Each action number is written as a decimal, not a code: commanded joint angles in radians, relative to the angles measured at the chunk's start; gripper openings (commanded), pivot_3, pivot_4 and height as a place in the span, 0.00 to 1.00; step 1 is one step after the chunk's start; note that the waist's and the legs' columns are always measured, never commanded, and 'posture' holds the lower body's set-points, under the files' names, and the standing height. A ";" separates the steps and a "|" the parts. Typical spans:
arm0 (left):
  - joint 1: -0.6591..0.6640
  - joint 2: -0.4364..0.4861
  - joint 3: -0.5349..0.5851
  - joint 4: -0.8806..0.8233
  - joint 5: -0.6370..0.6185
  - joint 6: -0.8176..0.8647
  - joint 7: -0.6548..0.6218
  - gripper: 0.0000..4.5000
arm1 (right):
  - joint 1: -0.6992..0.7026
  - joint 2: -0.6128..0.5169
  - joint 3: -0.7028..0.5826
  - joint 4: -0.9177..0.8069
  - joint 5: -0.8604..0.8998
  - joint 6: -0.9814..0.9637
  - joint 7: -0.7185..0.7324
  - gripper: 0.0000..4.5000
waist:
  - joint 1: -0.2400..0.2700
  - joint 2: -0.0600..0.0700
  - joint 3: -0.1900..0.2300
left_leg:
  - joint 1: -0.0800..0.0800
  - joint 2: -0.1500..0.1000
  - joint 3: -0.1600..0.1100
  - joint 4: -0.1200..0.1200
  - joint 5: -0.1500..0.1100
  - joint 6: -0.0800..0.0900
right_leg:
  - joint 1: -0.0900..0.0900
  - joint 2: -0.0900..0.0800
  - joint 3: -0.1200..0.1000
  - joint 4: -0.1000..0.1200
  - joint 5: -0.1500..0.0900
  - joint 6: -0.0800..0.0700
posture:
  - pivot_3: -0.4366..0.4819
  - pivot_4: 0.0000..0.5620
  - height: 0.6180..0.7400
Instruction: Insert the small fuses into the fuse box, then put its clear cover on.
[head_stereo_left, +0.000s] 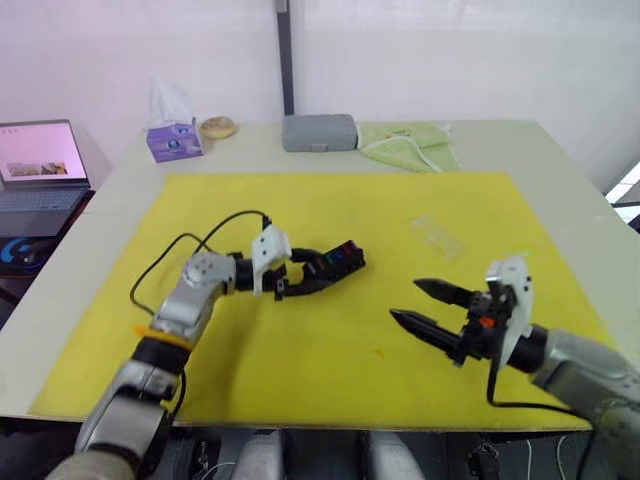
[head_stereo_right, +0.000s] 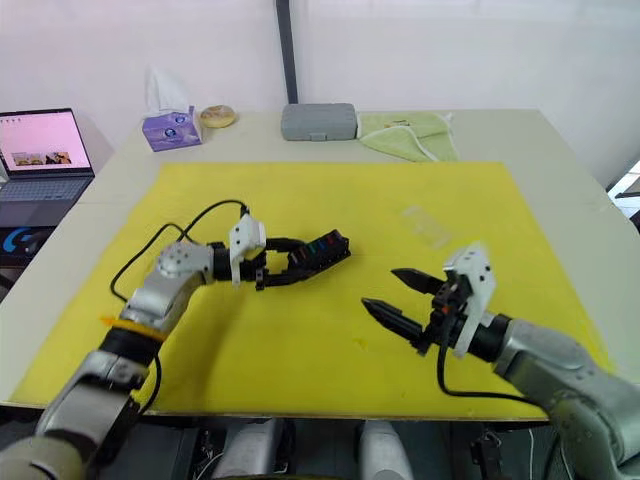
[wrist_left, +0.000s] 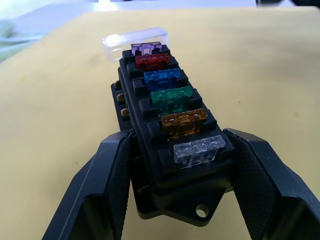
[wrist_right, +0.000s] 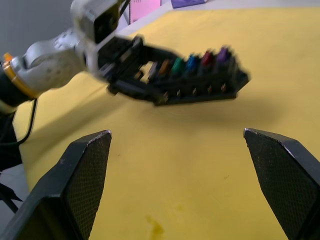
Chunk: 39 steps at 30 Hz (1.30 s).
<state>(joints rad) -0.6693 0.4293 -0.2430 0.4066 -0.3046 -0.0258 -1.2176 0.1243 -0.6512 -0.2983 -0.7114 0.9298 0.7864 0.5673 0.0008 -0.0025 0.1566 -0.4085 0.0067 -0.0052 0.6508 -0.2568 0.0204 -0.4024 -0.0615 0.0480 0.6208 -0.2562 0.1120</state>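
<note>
- Your left gripper (wrist_left: 175, 190) has its two black fingers clamped on the near end of the small black rectangular plastic fuse box (head_stereo_left: 325, 270), out over the yellow mat (head_stereo_left: 330, 350).
- In the right wrist view the fuse box looks lifted off the mat, far end tilted, shadow underneath.
- Six small blade fuses (wrist_left: 172, 97) sit in the box's middle column: clear-grey nearest the fingers, then amber, green, blue, red, purple.
- The small transparent oblong plastic cover (head_stereo_left: 437, 236) lies flat on the mat, well apart from the box, toward your right side.
- Your right gripper (head_stereo_left: 425, 305) has its jaws spread wide with nothing between them, over the right-middle part of the mat, pointing toward the fuse box.
- A grey case (head_stereo_left: 319, 132) and a green cloth (head_stereo_left: 408, 146) sit at the table's far edge.
</note>
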 joint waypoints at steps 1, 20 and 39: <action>-0.067 -0.014 -0.026 0.106 -0.002 -0.051 -0.204 0.52 | 0.032 0.013 -0.012 -0.070 -0.010 -0.040 -0.036 1.00 | -0.003 0.000 0.000 | 0.000 0.000 0.000 0.000 0.000 0.000 | 0.000 0.000 0.000 0.000 0.000 0.000 | 0.48 0.27 1.00; -0.239 -0.117 0.010 0.584 0.161 -0.311 -0.333 0.98 | 0.092 -0.051 -0.094 -0.064 -0.049 -0.065 -0.087 1.00 | -0.014 -0.008 0.005 | 0.001 0.001 -0.002 0.001 0.000 0.000 | -0.003 0.001 0.000 0.009 0.000 0.001 | 0.48 0.27 1.00; 0.090 -0.070 0.034 0.097 0.129 -0.079 -0.171 0.98 | -0.001 -0.072 -0.072 0.023 -0.053 -0.052 -0.042 1.00 | -0.012 -0.007 0.004 | 0.001 0.003 -0.004 0.000 0.000 0.000 | -0.004 0.000 0.000 0.010 0.000 0.001 | 0.48 0.27 1.00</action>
<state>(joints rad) -0.6000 0.3670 -0.1827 0.5323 -0.1693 -0.1235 -1.3784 0.1330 -0.7096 -0.3558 -0.6767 0.8681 0.7367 0.5169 -0.0111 -0.0092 0.1606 -0.4071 0.0095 -0.0089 0.6511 -0.2568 0.0205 -0.4060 -0.0611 0.0484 0.6311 -0.2560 0.1127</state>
